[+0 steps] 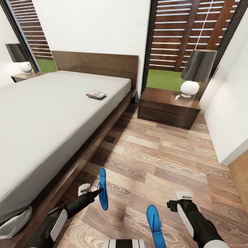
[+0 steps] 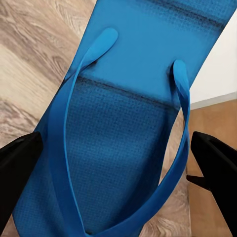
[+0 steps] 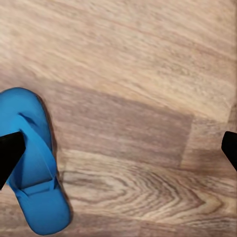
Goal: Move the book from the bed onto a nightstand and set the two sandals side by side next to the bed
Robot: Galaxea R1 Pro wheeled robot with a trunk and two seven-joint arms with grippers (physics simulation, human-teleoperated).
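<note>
The book [image 1: 96, 94] lies flat on the off-white mattress of the bed [image 1: 51, 113], near the headboard. One blue sandal [image 1: 102, 188] is tipped on its edge beside the bed frame, and my left gripper [image 1: 98, 191] is shut on it. Close up, the sandal [image 2: 123, 128] spans the gap between the two black fingers [image 2: 19, 163]. The other sandal [image 1: 154, 220] lies flat on the plank floor. My right gripper [image 1: 175, 205] hangs open just right of it, with one finger [image 3: 10, 153] over that sandal [image 3: 34, 163].
A dark nightstand [image 1: 168, 106] with a grey-shaded lamp [image 1: 196, 72] stands right of the bed. A second nightstand [image 1: 24, 76] sits at the far left. A white wall [image 1: 230, 113] bounds the right side, with wood floor between it and the bed.
</note>
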